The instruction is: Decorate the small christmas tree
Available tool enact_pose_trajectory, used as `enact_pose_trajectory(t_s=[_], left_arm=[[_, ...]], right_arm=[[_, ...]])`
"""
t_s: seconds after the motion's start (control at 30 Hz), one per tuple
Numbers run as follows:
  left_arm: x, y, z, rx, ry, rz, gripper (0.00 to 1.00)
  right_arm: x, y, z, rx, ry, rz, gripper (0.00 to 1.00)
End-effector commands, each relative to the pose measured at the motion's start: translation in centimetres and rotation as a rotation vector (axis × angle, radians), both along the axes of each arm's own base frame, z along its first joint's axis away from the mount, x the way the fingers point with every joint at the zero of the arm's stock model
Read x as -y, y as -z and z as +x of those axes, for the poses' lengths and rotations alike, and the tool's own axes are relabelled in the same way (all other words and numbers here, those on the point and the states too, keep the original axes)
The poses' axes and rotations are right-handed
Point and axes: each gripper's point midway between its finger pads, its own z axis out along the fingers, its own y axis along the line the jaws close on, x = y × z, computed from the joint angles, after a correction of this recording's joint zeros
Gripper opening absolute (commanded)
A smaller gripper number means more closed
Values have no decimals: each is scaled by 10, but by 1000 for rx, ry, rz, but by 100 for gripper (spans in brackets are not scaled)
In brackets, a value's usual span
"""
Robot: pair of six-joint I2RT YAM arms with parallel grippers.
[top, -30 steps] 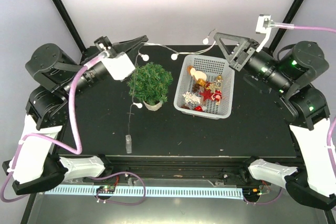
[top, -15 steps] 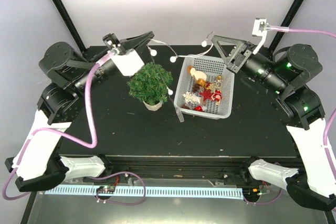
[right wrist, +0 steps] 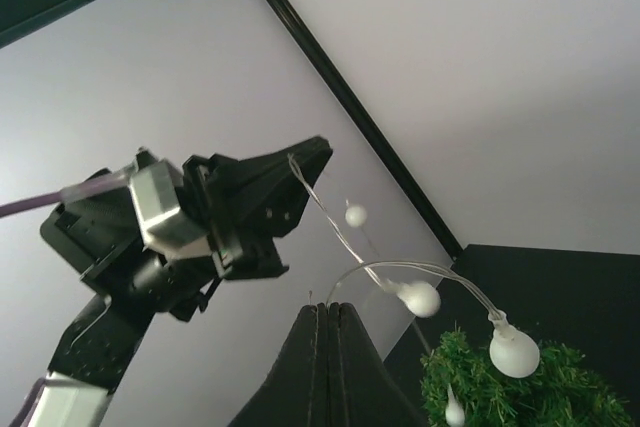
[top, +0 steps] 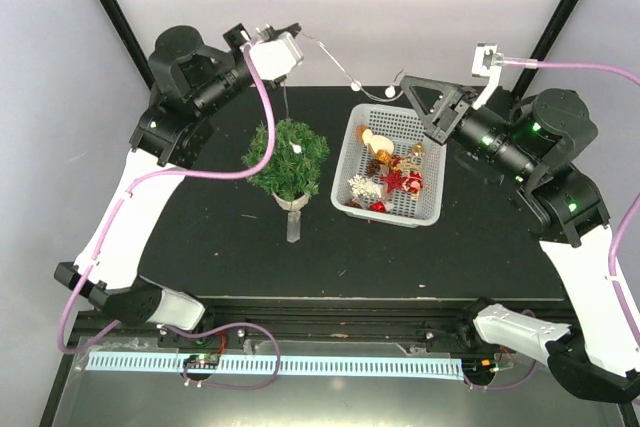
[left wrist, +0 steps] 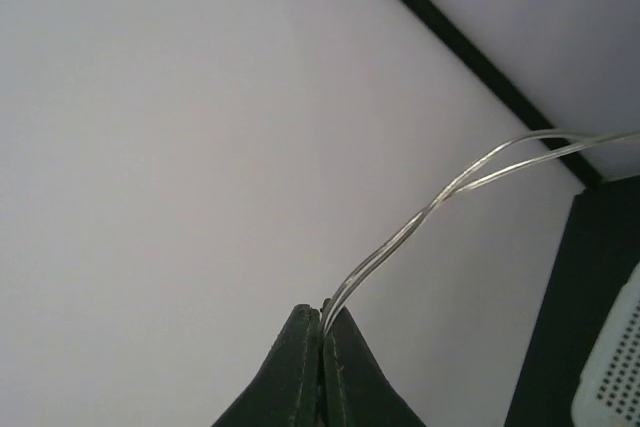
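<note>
The left jaws, upper left, are pinching a light string (right wrist: 514, 350) shut; the right jaws are clamping it too. The small christmas tree (top: 288, 157) is standing centre-left on the table (top: 200, 247).

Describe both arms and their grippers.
The left arm and right arm have white lower links and black joints. The left gripper and right gripper are black, tapering to pointed fingers. A pink cable trails to each white wrist camera. Green lights dot the right arm.
</note>
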Motion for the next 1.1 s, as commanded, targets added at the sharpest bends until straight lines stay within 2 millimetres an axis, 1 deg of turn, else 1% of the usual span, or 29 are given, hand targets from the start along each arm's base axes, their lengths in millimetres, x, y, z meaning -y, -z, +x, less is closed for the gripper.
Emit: enact_pose_trajectory(t_s=[0.0,0.13,0.2,0.27,0.37,0.5,0.53,0.57,0.6,0.67,0.73,0.9,1.07], left_arm=[[-23,-37,4,79,-8,-74,2],[-37,-32,23,64,-45,-78,2],[-44,-33,26,62,-60,-88,2],[-52,-37,24,64,-68,-103,2],[-63,-47,13,76,-69,-129,2],[-74,-58,-18,113,-54,-157,2],[-76,-58,-23,116,-54,-162,1],[-80,-62,-33,130,-55,-170,2],[-83,-63,-40,138,-60,-174,2],[-88,-62,-47,147,-74,-180,1],[-93,-58,-49,152,-90,-179,2],[-105,-49,-46,153,-140,-173,2],[-120,-37,-28,127,-203,-169,2]], right_arm=[[1,-1,-1,25,7,1,1],[-2,1,2,23,1,-2,1],[-3,1,3,25,-2,-6,1],[-4,1,4,26,-5,-8,1],[-6,-1,5,32,-11,-8,1],[-7,0,6,32,-13,-17,1],[-7,1,7,29,-13,-19,1],[-8,2,8,26,-14,-20,1],[-9,3,8,24,-17,-20,1],[-11,4,10,22,-22,-20,1],[-12,4,11,17,-26,-19,1],[-19,6,17,7,-44,-14,1],[-22,7,19,-2,-56,-7,1]])
